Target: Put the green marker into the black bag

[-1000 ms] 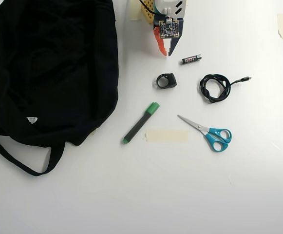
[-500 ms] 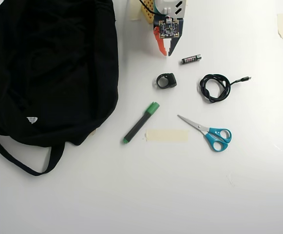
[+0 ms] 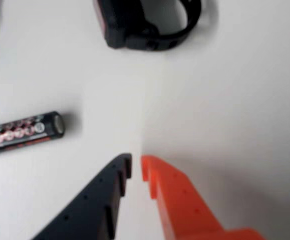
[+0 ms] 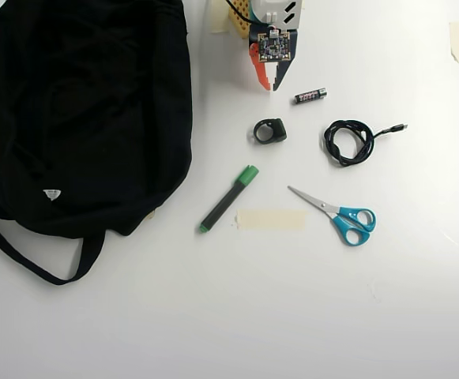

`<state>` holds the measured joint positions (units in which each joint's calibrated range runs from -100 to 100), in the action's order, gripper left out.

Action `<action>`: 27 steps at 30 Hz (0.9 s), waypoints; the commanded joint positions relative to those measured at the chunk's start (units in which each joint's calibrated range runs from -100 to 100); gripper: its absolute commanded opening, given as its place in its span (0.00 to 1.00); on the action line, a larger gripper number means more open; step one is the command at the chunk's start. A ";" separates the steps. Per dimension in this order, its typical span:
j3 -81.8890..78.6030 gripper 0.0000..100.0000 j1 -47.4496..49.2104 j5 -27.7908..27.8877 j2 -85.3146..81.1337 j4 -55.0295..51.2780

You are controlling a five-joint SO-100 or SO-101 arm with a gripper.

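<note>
Nothing changed over last second: your gripper (image 4: 270, 85) stayed parked at 12 o'clock on bench (image 4: 308, 316), jaws nearly pressed together, empty. Green marker (image 4: 228, 198) lay untouched near centre, black bag (image 4: 79, 110) at 9 o'clock. Task had not started.

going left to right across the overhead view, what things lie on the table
black bag → green marker → strip of tape → battery → scissors → coiled cable. The small black ring-shaped piece overlaps the tape's span, so it is left out.
</note>
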<state>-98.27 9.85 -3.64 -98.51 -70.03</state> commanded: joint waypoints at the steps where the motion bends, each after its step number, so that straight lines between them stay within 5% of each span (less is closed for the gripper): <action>1: -1.01 0.02 -0.20 0.07 -0.75 -1.12; 27: 5.91 0.02 -0.12 -0.45 0.50 4.83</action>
<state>-95.75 9.92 -4.03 -98.51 -66.34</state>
